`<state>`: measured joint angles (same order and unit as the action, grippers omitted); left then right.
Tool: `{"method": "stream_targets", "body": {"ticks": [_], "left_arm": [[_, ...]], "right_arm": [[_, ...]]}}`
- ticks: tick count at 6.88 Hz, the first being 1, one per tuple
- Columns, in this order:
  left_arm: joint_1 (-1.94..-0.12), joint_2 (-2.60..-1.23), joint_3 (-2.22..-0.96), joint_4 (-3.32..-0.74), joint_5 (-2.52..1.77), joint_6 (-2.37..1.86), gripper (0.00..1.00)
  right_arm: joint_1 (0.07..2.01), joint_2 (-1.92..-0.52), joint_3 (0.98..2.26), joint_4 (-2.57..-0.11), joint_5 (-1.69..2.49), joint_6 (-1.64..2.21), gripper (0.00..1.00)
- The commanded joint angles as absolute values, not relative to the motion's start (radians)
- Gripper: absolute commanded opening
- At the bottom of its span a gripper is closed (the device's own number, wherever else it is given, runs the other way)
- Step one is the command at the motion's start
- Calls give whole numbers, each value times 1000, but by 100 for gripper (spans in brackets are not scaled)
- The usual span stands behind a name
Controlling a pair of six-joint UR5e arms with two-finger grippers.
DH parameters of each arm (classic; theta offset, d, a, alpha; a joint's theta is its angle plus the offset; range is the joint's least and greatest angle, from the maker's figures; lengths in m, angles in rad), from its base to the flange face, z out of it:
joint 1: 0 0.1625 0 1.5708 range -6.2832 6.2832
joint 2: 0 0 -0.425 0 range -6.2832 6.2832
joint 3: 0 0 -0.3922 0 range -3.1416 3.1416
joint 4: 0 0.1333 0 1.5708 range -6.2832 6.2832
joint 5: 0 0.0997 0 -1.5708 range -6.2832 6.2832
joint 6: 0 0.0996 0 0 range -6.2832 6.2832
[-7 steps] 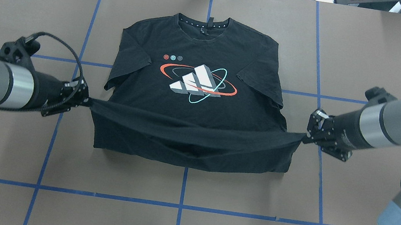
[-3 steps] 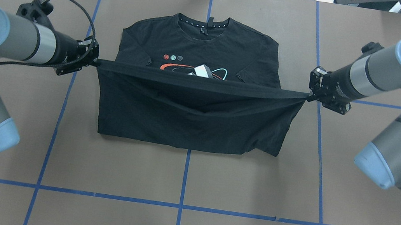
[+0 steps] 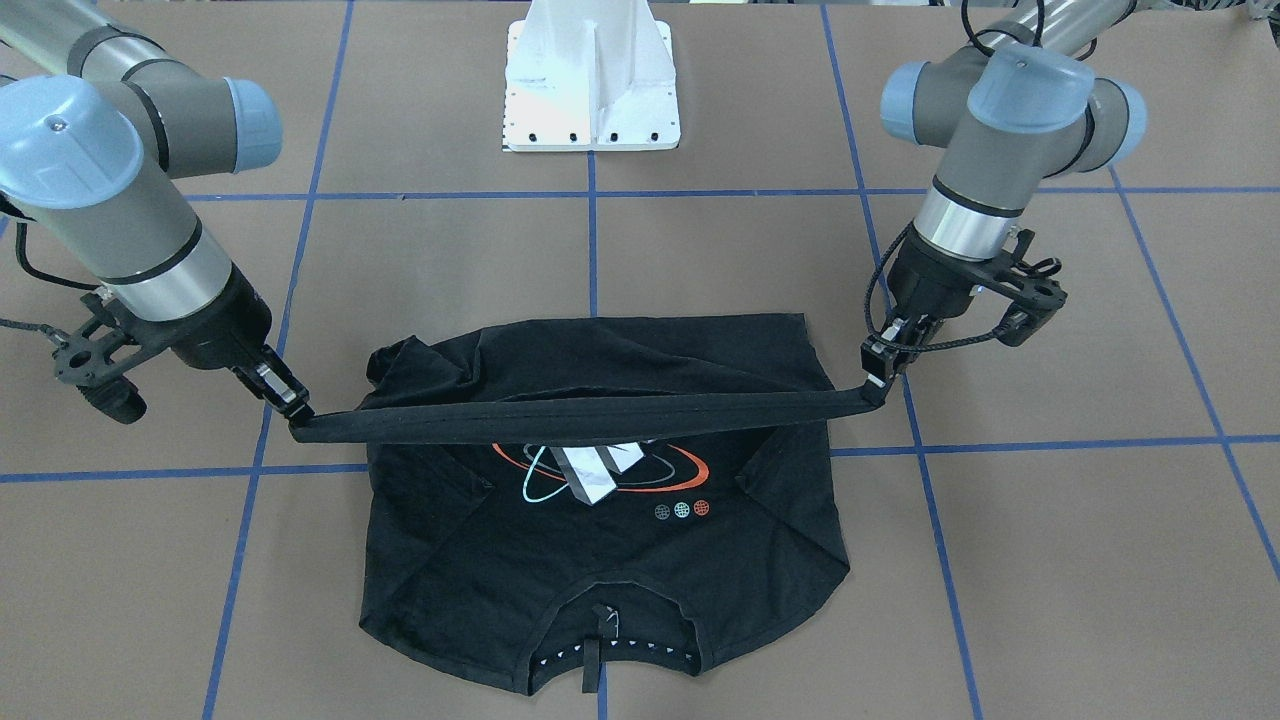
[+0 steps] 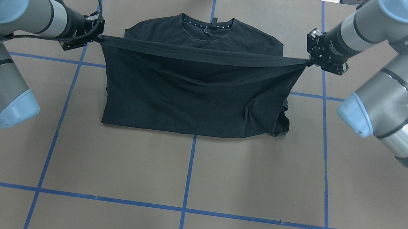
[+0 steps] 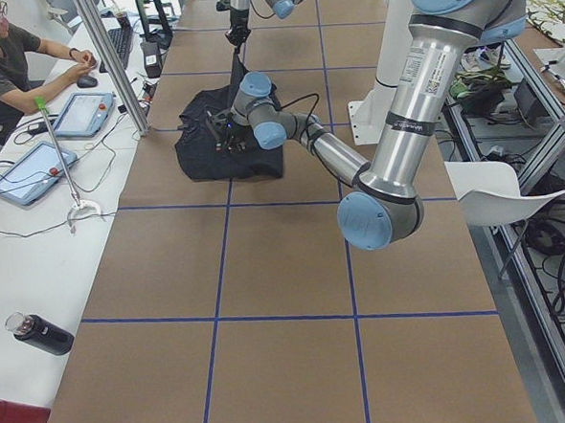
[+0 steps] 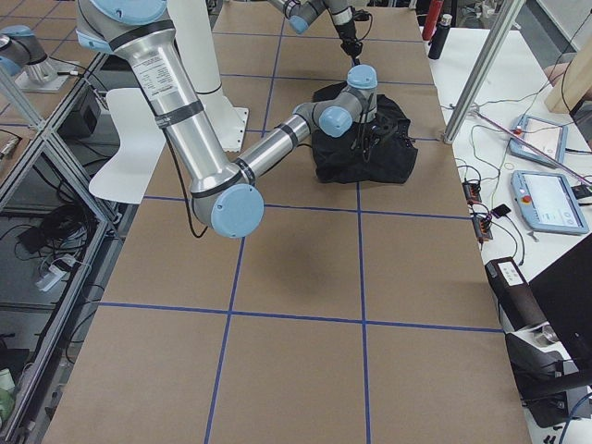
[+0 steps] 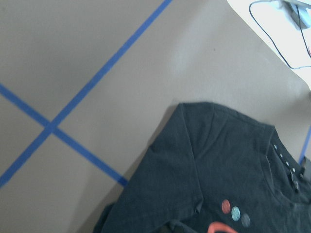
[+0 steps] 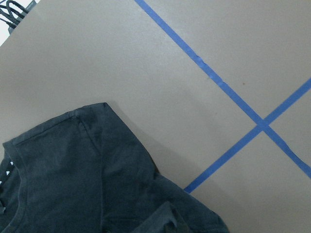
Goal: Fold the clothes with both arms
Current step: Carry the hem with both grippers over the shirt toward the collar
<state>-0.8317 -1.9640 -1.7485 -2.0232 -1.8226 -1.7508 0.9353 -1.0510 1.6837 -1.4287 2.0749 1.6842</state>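
The black T-shirt lies on the brown table with its collar at the far side. Its lower half is lifted and doubled over the chest, the hem pulled taut in a straight band just below the collar. My left gripper is shut on the hem's left corner and my right gripper on the right corner. From the front the hem band hangs above the table between the right gripper and the left gripper, with the chest graphic partly showing beneath it.
The white pedestal base stands at the robot's side of the table. Blue tape lines grid the brown surface. A person sits at a side bench with tablets. Bottles lie on that bench.
Both grippers have carried the taut hem away from the robot, from mid-shirt to just below the collar. The folded layer now covers the chest graphic in the overhead view.
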Motion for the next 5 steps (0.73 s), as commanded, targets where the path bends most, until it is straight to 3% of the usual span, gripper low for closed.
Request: {"method": "stream_targets", "body": {"ticks": [1,5], "left_arm": [[-845,-2006,-1695,-2025,-1821,-1744,0],[-847,-2052,-1510,-2176,-1816,-1747,0]], "right_arm": [[948,-993,1617,-1445,2066,1664,0],[916,-891,1424,-1421,1985,1609,0]]}}
